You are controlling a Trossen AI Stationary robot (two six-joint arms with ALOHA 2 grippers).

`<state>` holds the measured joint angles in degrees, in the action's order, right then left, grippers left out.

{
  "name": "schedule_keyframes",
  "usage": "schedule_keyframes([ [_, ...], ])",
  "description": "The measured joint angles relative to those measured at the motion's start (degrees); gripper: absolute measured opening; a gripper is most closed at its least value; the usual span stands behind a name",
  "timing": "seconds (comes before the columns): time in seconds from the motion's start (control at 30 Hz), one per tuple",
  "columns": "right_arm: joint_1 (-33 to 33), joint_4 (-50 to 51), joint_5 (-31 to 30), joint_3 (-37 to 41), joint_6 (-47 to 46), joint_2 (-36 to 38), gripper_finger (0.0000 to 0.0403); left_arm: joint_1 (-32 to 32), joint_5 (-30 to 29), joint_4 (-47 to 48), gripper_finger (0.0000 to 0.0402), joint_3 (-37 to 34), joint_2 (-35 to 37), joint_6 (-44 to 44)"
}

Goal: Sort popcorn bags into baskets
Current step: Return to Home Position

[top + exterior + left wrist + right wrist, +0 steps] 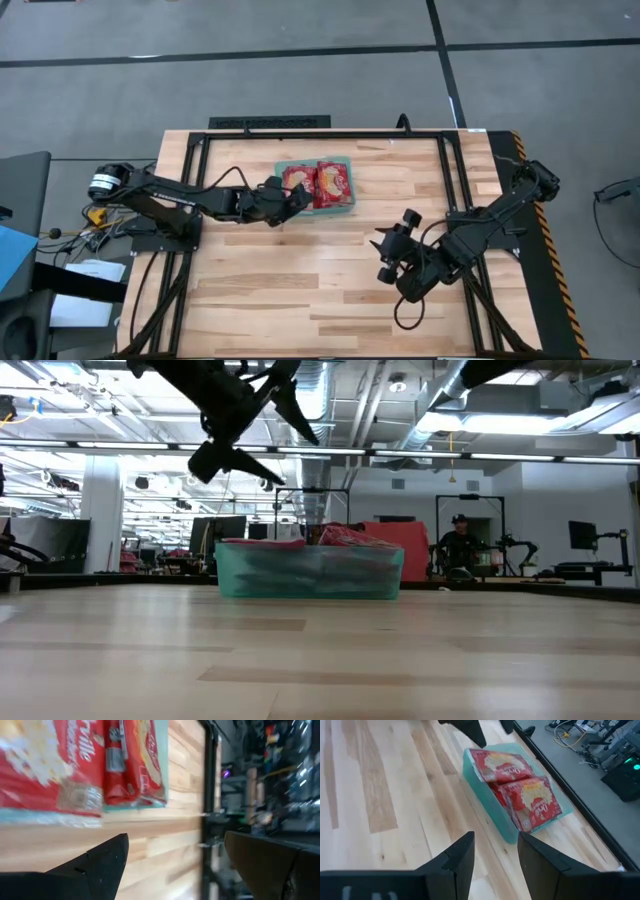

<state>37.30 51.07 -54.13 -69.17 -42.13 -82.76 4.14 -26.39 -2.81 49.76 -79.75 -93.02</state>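
1. A shallow, rectangular, teal-green translucent plastic tray (310,574) with rounded corners sits on the pale wooden plank worktop (300,290). In the high view it lies toward the far edge, near the middle.
2. Flat red popcorn bags (333,183) with pale middle panels lie inside the tray. Two show on top, side by side, printed faces up.
3. In the low view the bags heap slightly above the tray's rim. How many lie underneath cannot be told.
4. No bag shows on the bare worktop around the tray.
5. The left claw (175,840) hangs above the worktop just beside the tray's left end. Its two dark fingers are spread wide apart and hold nothing.
6. In the low view this claw is well above the tray and touches neither tray nor bags.
7. The right claw (495,837) is well apart from the tray, over the worktop's nearer right part, and points toward it. Its fingers stand apart with nothing between them.
8. A person (458,542) shows in the room far behind the worktop.
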Motion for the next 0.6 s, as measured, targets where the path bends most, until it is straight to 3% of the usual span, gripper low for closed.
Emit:
schedule_keyframes([
  [0.13,0.45,-3.81,-1.08,0.0,1.79,0.0,0.0172,-0.78,-2.81,1.34,0.0316,-0.02,2.36,13.68],
  [0.23,1.04,-8.74,-6.16,0.0,4.95,0.0,0.0163,-1.5,-3.74,-1.0,0.0316,-0.04,4.86,28.35],
  [0.5,0.8,-11.39,-10.05,-4.01,21.69,6.78,0.0125,-5.5,15.59,-14.08,0.0316,0.02,18.07,49.05],
  [0.6,1.21,-11.01,-7.93,-6.62,30.75,10.27,0.0104,-5.58,17.14,-13.1,0.0316,0.03,23.79,56.42],
])
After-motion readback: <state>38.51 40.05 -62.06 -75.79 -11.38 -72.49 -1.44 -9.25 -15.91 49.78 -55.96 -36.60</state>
